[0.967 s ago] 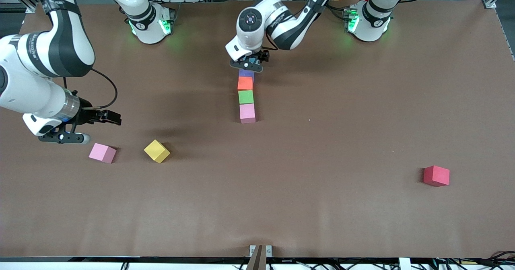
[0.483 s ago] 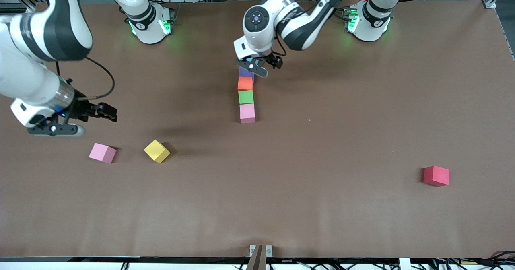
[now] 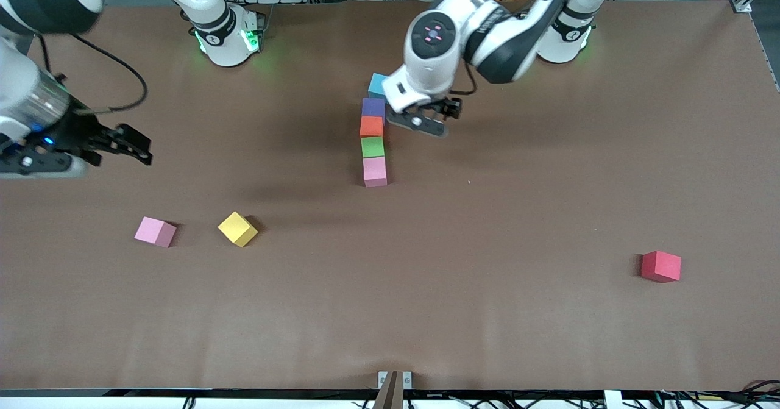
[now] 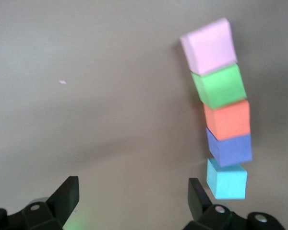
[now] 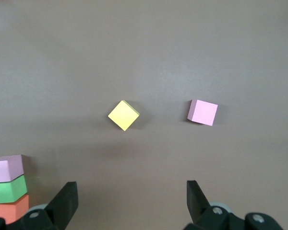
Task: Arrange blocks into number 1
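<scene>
Five blocks form a straight touching line mid-table: light blue (image 3: pixel 378 85) farthest from the front camera, then purple (image 3: pixel 373 106), orange (image 3: pixel 371 126), green (image 3: pixel 372 146) and pink (image 3: pixel 375 171). The left wrist view shows the same line: light blue (image 4: pixel 226 179), purple (image 4: pixel 230 149), orange (image 4: pixel 227 120), green (image 4: pixel 219 86), pink (image 4: pixel 209 45). My left gripper (image 3: pixel 431 118) hangs open and empty beside the purple and orange blocks, toward the left arm's end. My right gripper (image 3: pixel 129 145) is open and empty over the right arm's end. Below it lie a loose pink block (image 5: pixel 202 112) and a yellow block (image 5: pixel 123 115).
The loose pink block (image 3: pixel 155 231) and the yellow block (image 3: pixel 237 228) sit apart, nearer the front camera than the line. A red block (image 3: pixel 660 266) lies alone toward the left arm's end. The brown table (image 3: pixel 487 311) stretches bare around them.
My left gripper has swung off the line's end toward the left arm's side, uncovering the light blue block. My right gripper has drawn away from the loose pink block. No block has moved.
</scene>
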Available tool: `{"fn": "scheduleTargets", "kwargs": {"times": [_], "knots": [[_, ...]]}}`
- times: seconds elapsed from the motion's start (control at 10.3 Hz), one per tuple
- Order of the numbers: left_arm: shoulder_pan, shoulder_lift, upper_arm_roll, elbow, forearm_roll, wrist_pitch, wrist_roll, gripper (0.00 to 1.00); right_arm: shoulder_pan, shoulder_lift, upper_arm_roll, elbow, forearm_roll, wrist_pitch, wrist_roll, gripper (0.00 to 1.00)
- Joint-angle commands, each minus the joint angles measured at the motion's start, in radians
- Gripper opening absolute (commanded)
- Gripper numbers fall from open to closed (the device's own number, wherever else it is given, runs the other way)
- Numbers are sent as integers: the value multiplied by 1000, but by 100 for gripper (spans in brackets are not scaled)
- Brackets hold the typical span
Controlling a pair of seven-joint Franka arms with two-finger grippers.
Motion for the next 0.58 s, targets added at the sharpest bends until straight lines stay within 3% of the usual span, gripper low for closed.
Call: {"fn": "scheduleTargets", "kwargs": {"times": [0.0,0.29,0.48], "knots": [[64,-52,-9,11,103,-64,-73,100,6,10,-2,82,-25,-56,-4,100],[190,-133,-7,16,159,-67,-140,100,9,9,0,140,-62,-206,-4,100],[265,-185,-9,13,203,-77,-192,100,14,3,6,136,-64,-231,-4,100]]}}
